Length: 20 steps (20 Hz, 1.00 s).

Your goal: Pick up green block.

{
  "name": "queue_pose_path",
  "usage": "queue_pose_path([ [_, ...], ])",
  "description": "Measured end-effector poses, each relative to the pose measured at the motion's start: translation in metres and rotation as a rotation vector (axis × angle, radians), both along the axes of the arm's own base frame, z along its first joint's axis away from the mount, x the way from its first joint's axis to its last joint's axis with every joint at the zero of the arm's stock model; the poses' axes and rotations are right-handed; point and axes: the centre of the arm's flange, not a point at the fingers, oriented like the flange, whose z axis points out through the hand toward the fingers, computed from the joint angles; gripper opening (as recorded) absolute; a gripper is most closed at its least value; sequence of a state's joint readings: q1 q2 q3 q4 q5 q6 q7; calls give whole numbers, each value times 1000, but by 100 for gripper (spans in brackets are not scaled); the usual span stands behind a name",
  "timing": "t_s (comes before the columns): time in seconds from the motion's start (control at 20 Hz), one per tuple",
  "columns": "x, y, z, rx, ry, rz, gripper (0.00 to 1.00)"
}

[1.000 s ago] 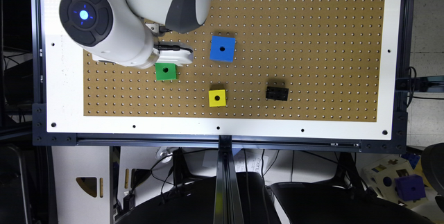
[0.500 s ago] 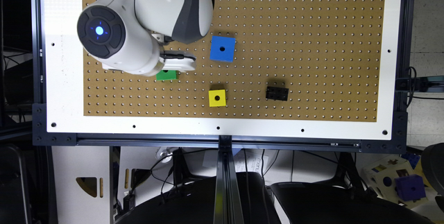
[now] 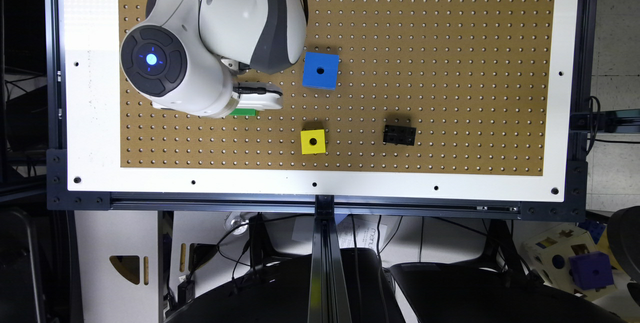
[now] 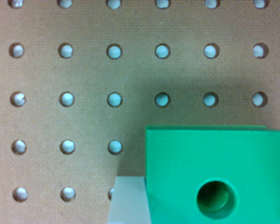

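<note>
Arm over the green block [image 4: 214, 175] on the pegboard worktop [image 3: 450, 38].

In the exterior view you see the white hand [image 3: 257, 97] directly above the block, of which a green sliver shows at its lower edge, toward the worktop's left side as that view has it. In the wrist view the block fills one corner, its round hole facing the camera, with a pale finger [image 4: 128, 200] just beside one face; you cannot tell whether the hand is open or closed on it. The blue cube [image 3: 320, 70], yellow cube [image 3: 313, 141] and black piece [image 3: 399, 134] lie apart, nearer the middle.
</note>
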<state>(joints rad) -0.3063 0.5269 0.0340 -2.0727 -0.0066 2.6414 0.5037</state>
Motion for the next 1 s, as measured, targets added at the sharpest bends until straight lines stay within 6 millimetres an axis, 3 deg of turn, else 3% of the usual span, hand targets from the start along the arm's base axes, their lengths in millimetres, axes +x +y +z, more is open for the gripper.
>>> queue_pose_path([
  [0.6, 0, -1, 3, 0, -1, -1, 0],
  [1.0, 2, -2, 47, -1, 7, 0, 0],
])
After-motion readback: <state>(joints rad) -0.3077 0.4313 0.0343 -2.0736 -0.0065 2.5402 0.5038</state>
